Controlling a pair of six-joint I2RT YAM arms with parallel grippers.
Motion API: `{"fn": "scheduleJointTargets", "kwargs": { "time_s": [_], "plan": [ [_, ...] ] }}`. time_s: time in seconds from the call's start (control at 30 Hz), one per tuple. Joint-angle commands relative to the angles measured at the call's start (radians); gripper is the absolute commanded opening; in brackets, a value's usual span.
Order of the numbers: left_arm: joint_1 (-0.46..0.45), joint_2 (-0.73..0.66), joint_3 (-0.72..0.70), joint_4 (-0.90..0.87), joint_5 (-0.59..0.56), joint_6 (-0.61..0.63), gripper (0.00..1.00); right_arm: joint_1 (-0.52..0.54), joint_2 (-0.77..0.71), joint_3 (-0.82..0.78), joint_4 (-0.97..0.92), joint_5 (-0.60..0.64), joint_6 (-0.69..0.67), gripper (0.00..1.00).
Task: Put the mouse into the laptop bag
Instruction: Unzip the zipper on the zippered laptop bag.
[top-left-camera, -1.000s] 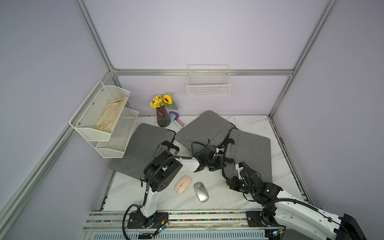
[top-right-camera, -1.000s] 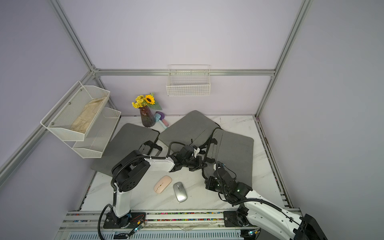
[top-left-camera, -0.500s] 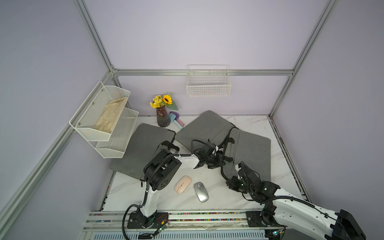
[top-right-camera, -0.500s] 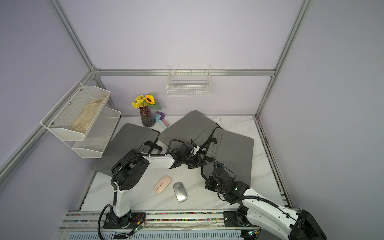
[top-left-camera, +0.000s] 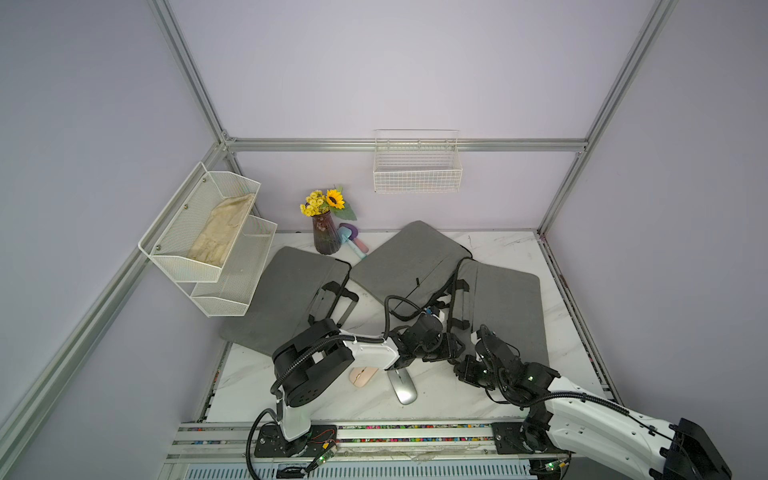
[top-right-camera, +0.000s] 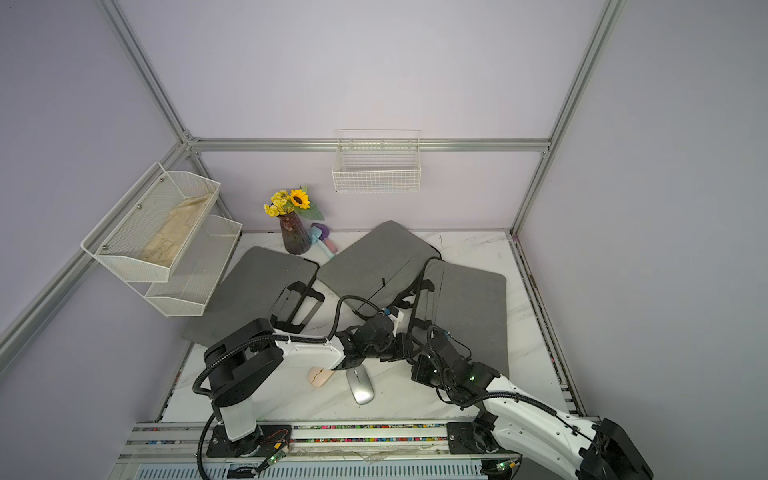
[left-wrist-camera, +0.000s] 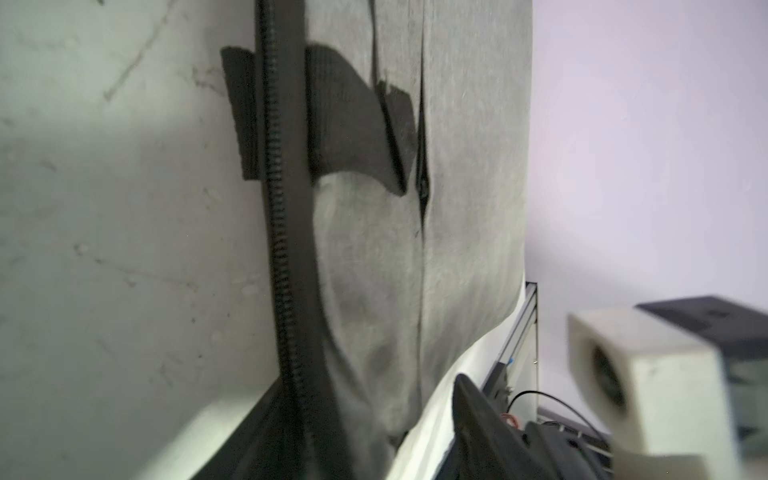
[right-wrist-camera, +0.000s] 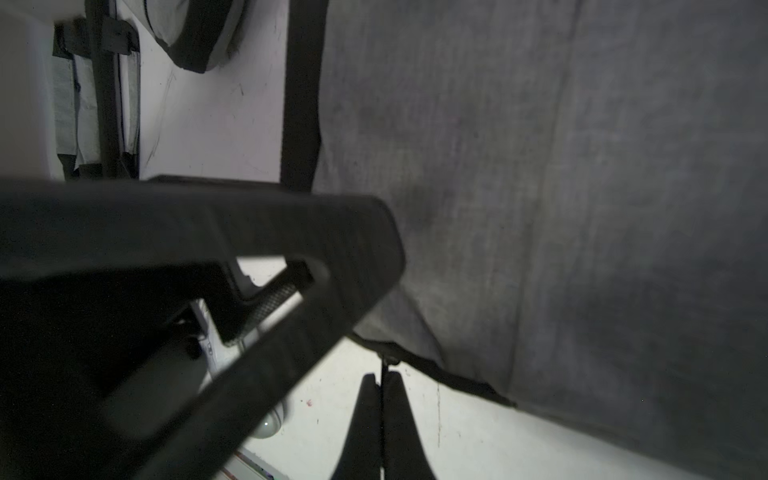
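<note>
Two mice lie on the front of the table: a silver mouse (top-left-camera: 404, 385) (top-right-camera: 360, 386) (right-wrist-camera: 266, 424) and a pink mouse (top-left-camera: 360, 375) (top-right-camera: 319, 376), half hidden under my left arm. A grey laptop bag (top-left-camera: 509, 309) (top-right-camera: 471, 309) (left-wrist-camera: 469, 174) (right-wrist-camera: 582, 187) lies at the right. My left gripper (top-left-camera: 452, 348) (top-right-camera: 405, 347) (left-wrist-camera: 374, 436) is at its near left edge, open, with the black zipper band (left-wrist-camera: 286, 257) running between the jaws. My right gripper (top-left-camera: 464, 369) (top-right-camera: 417, 368) (right-wrist-camera: 381, 380) is shut on the thin zipper pull at the bag's near corner.
Two more grey bags (top-left-camera: 409, 259) (top-left-camera: 291, 291) lie at the middle and left. A vase of flowers (top-left-camera: 325, 226) stands at the back, wire shelves (top-left-camera: 216, 241) on the left wall, a wire basket (top-left-camera: 417, 168) on the back wall. The two grippers are close together.
My left gripper has gone from shut to open at the bag's edge and shifted towards the front of the table. The right gripper stays shut in much the same place.
</note>
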Motion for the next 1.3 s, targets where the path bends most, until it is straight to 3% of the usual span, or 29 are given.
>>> {"fn": "scheduleJointTargets", "kwargs": {
  "time_s": [0.0,0.1,0.27,0.47,0.7,1.0,1.27],
  "plan": [
    [-0.009,0.009,-0.044,0.103,-0.018,-0.042,0.45,0.006,-0.02,0.028,0.024,0.011,0.009,0.0],
    [-0.011,0.023,-0.044,0.11,-0.029,-0.049,0.2,0.006,-0.012,0.02,0.022,0.014,0.016,0.0],
    [-0.006,-0.009,-0.032,0.06,-0.084,-0.021,0.0,0.005,-0.003,-0.006,0.006,0.006,0.042,0.0],
    [0.065,-0.013,0.013,0.002,-0.077,0.001,0.0,0.005,0.002,-0.002,-0.086,0.026,0.063,0.0],
    [0.155,-0.01,0.063,-0.043,-0.03,0.031,0.0,0.005,-0.09,0.011,-0.191,0.033,0.121,0.0],
    [0.181,-0.043,0.104,-0.088,-0.031,0.058,0.0,0.004,-0.105,0.036,-0.285,0.015,0.217,0.0],
    [0.215,-0.037,0.256,-0.221,-0.05,0.104,0.0,0.005,-0.117,0.071,-0.371,-0.002,0.241,0.0]
  ]
}}
